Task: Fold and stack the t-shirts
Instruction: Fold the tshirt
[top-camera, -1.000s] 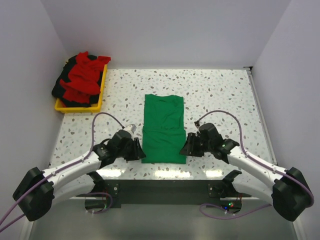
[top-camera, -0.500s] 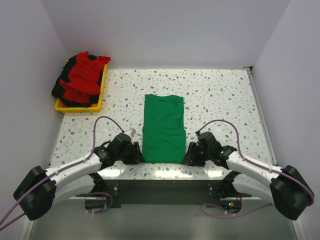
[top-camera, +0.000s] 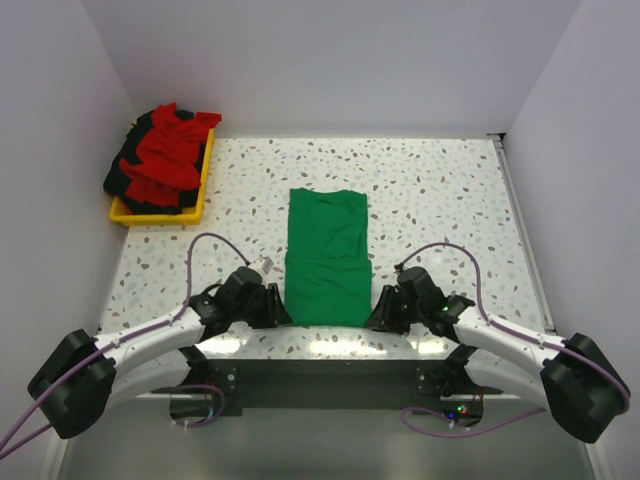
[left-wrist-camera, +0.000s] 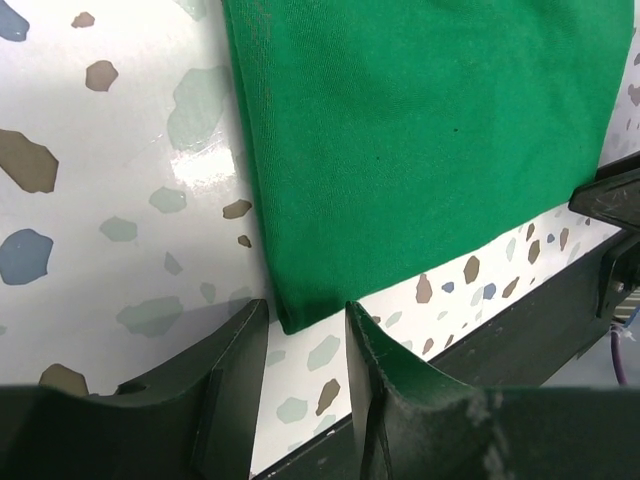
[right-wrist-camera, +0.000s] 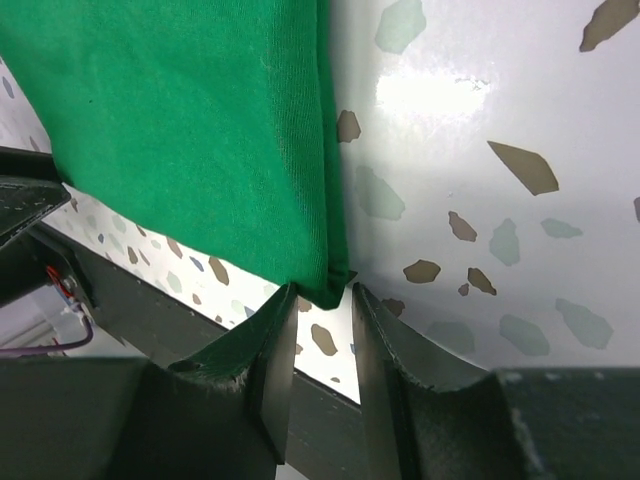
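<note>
The green t-shirt (top-camera: 326, 262) lies flat on the table (top-camera: 440, 190), folded into a long strip. It sits between the two sets of jaws and stretches away from them.

The left gripper (top-camera: 279, 310) is down low at the strip's near left corner. In the left wrist view, its jaws (left-wrist-camera: 303, 315) stand apart. The tip of that corner (left-wrist-camera: 420, 130) pokes just into the gap. The jaws are not squeezing it, and there is bare table on both sides of it.

The right gripper (top-camera: 373, 318) is down low at the near right corner. In the right wrist view, its jaws (right-wrist-camera: 320, 295) are only a little apart. The corner of the shirt (right-wrist-camera: 190, 130) sits right between the tips. I cannot tell if they pinch it.

Far from both sets of jaws, out past the left one, a red shirt (top-camera: 170, 150) is heaped on a dark shirt (top-camera: 122, 172) in a yellow tray (top-camera: 150, 215).
</note>
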